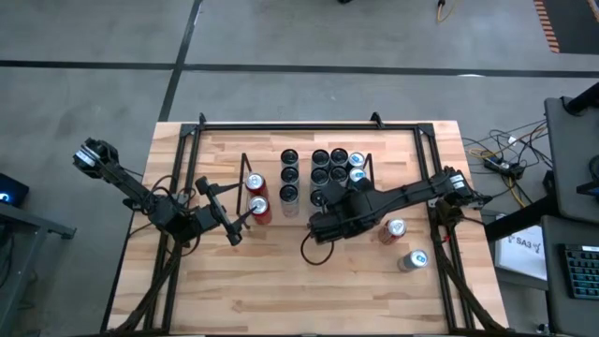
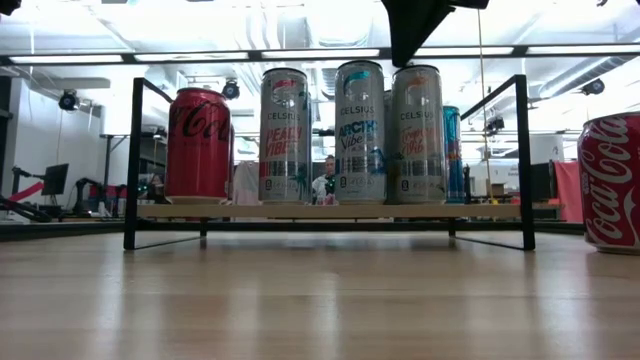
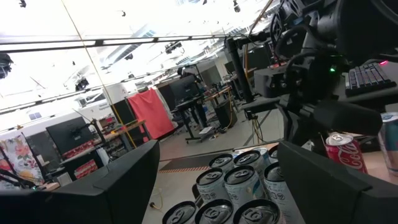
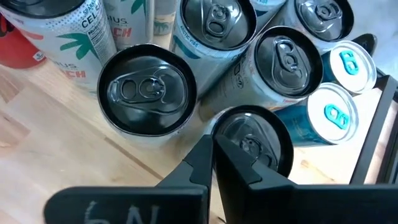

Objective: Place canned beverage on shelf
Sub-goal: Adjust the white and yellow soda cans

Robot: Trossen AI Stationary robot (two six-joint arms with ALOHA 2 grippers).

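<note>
1. Nearest to the front of the counter (image 1: pixel 309 290), two loose cans wait outside the shelf on the right side: a silver can (image 1: pixel 413 259) and a red cola can (image 1: pixel 392 229) just behind it.
2. The right end effector (image 1: pixel 323 199) is above the front row of slim cans (image 1: pixel 328 173) on the shelf (image 1: pixel 304 211), with its fingers (image 4: pixel 214 163) pressed together. It holds nothing; in the right wrist view the tips are over one black can top (image 4: pixel 252 140).
3. The left end effector (image 1: pixel 225 213) is beside two red cans (image 1: pixel 257 195) at the left end of the shelf. Its fingers are spread and they pinch nothing.
4. Farther back, the shelf carries several more upright cans in close rows.
5. I judge that no can is being carried now, so the step in hand is between placements. The next move probably calls for an end effector to go to a loose can, open around it, and bring it to a free place on the shelf without knocking its neighbours.
</note>
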